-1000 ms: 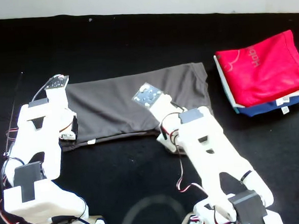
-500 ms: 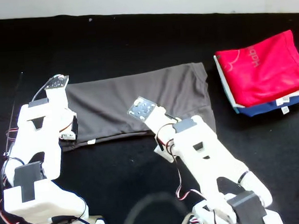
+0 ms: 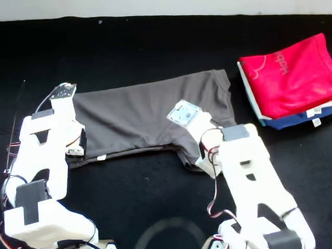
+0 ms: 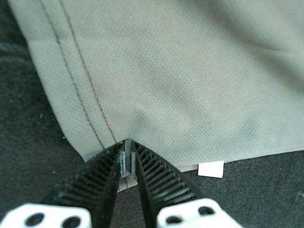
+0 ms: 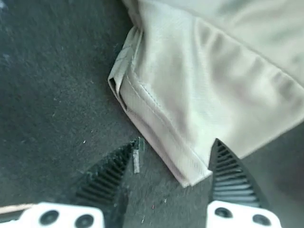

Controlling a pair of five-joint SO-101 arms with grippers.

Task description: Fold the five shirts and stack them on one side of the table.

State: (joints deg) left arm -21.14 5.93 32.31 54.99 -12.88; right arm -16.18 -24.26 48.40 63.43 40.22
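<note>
A grey shirt (image 3: 148, 111) lies spread across the middle of the black table, folded lengthwise. My left gripper (image 4: 127, 164) is shut on the shirt's hemmed corner (image 4: 90, 137) at its left end; in the high view that arm (image 3: 49, 143) stands at the shirt's left edge. My right gripper (image 5: 173, 159) is open, its fingers straddling the sleeve's hem (image 5: 156, 137) near the shirt's lower right corner (image 3: 193, 156). A stack of folded shirts (image 3: 293, 83), red on top and blue beneath, sits at the table's right side.
The table (image 3: 149, 41) is black cloth, with a pale wall along its far edge. A small white tag (image 4: 210, 169) sticks out at the shirt's near edge. Open table lies behind the shirt and in front of it between the arms.
My right arm has swung to the right and now sits over the shirt's lower right sleeve corner. The left arm and the shirt stack have not moved.
</note>
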